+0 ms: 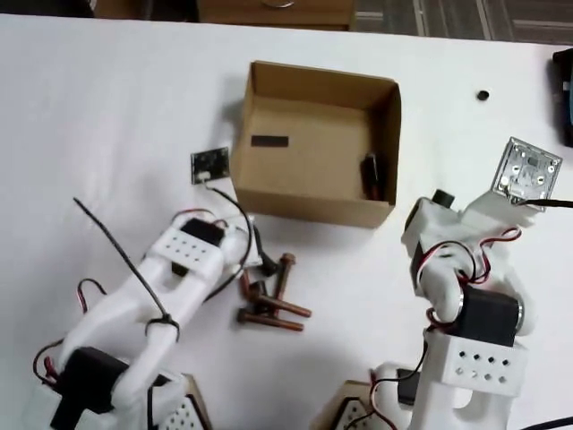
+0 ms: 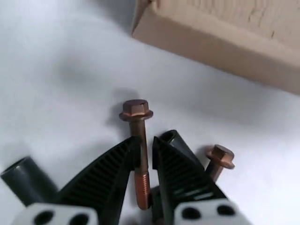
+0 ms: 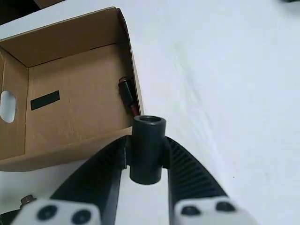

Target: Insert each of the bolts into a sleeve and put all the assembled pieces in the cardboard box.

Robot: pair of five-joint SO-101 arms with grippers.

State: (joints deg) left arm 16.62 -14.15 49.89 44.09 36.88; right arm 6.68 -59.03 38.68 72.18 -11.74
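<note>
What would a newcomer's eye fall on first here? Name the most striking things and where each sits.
The open cardboard box sits mid-table, with one dark piece against a side wall. In front of it, the left tool has its open fingers around a copper bolt beside loose bolts, while the right tool holds a black sleeve upright near the box.

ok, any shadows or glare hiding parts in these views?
High view: even light on the white table, no glare, loose bolts plainly visible. Left wrist view: soft shadow by the bolt between the open fingers, nothing hidden. Right wrist view: the cardboard box shades its inner corner, yet the assembled piece there reads; sleeve bore dark.
</note>
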